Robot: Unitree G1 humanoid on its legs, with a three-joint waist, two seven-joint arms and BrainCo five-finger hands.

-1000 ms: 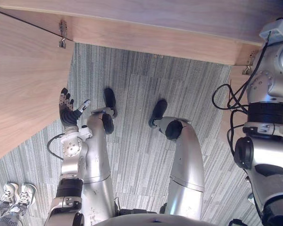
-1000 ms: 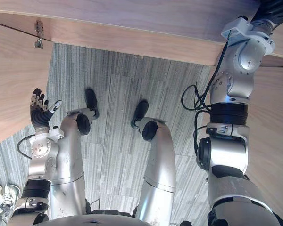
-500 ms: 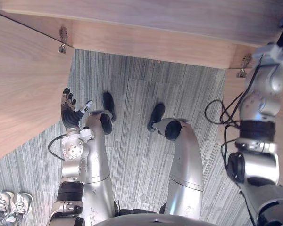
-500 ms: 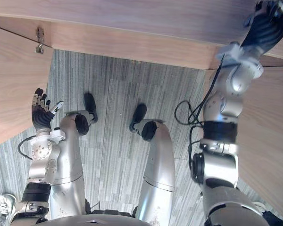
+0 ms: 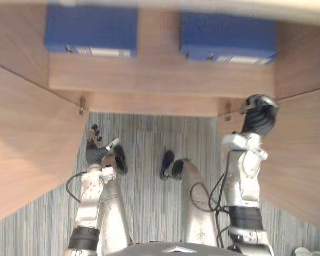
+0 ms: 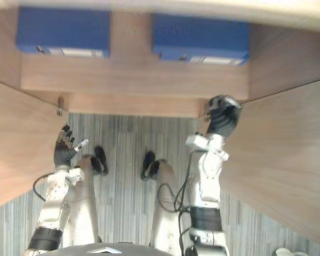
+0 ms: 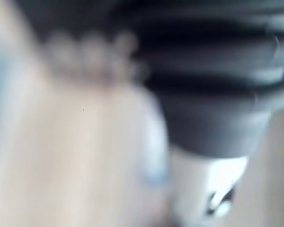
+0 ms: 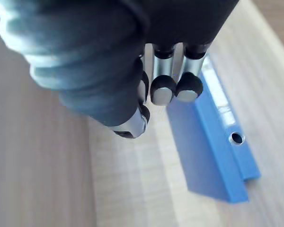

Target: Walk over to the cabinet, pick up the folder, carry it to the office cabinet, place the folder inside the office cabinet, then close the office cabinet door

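Two blue folders lie flat on the wooden shelf of the open cabinet (image 5: 160,80), one on the left (image 5: 90,29) and one on the right (image 5: 228,37). My right hand (image 5: 258,120) is raised in front of the shelf's lower edge, by the right door's hinge (image 5: 228,111). Its fingers (image 8: 163,87) are curled and hold nothing, and a blue folder (image 8: 217,142) lies on the shelf just past them. My left hand (image 5: 96,149) hangs lower by the left door, open with fingers straight and thumb out.
The cabinet's left door (image 5: 26,144) and right door (image 5: 304,154) stand open on either side of me. Grey striped carpet (image 5: 149,138) runs between them up to the cabinet's base. A hinge (image 5: 81,105) sits at the left door's inner corner.
The camera has tilted up, bringing the shelf and both folders into view. My right hand has come down from the upper right to the shelf's front edge. The left hand has kept its pose.
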